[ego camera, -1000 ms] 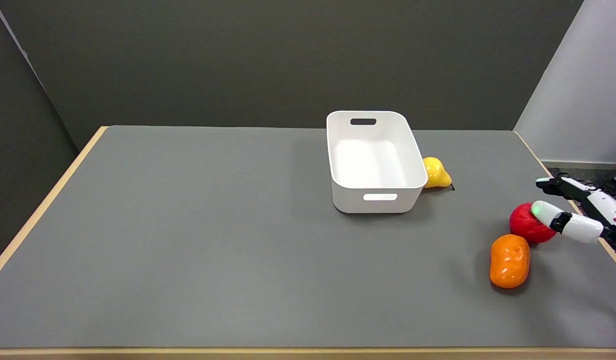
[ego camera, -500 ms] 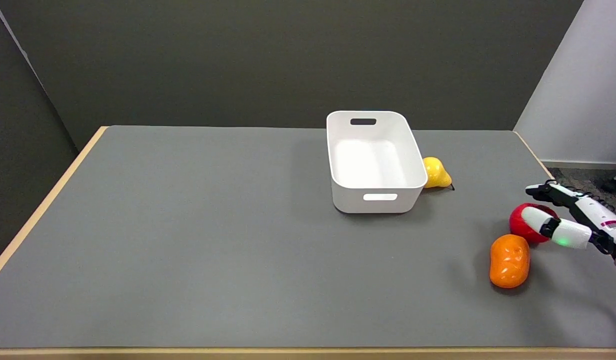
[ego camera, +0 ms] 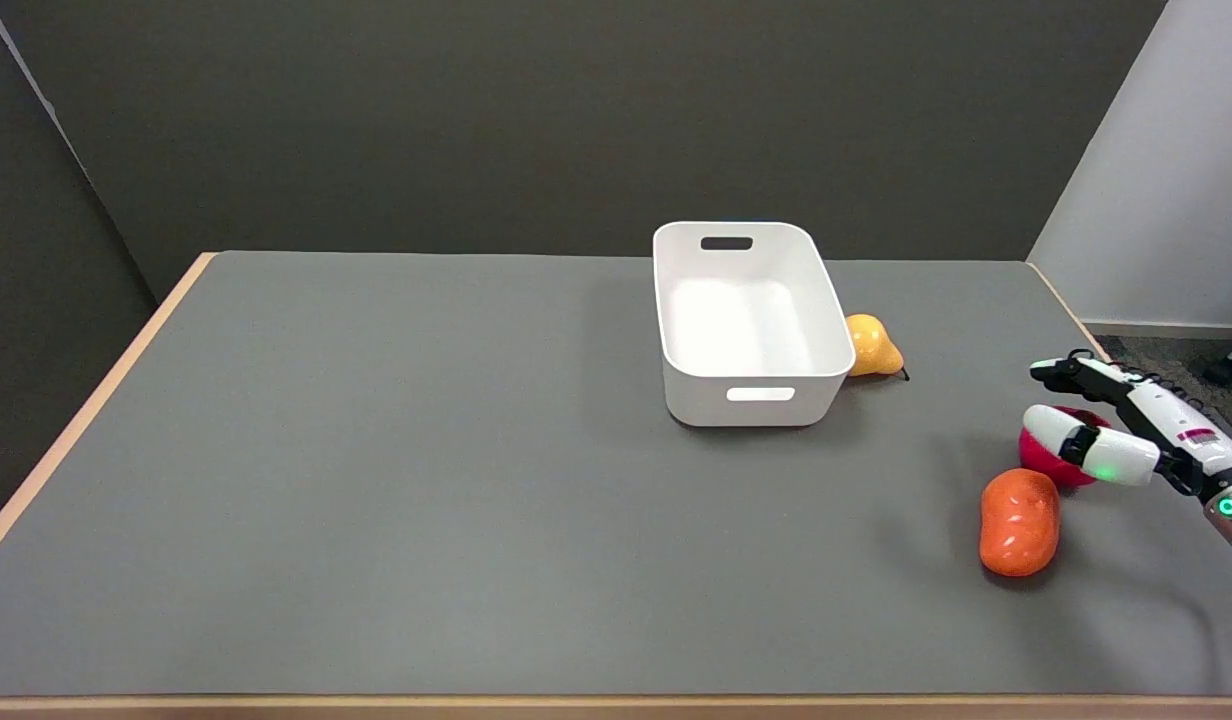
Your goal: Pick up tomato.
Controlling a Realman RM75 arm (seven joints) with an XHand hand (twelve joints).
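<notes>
No readable text anywhere.
The right hand [ego camera: 1126, 425] carries a small red label on its white casing, but its print is too small and blurred to make out.

White-and-black right hand beside the tomato

The right hand [ego camera: 1126, 425], just right of the tomato [ego camera: 1048, 460], has glossy white rounded finger shells joined by black segments. A small green light glows on one white finger, a pink-red label marks the white back, and a grey metal wrist carries a green-lit ring.
</notes>
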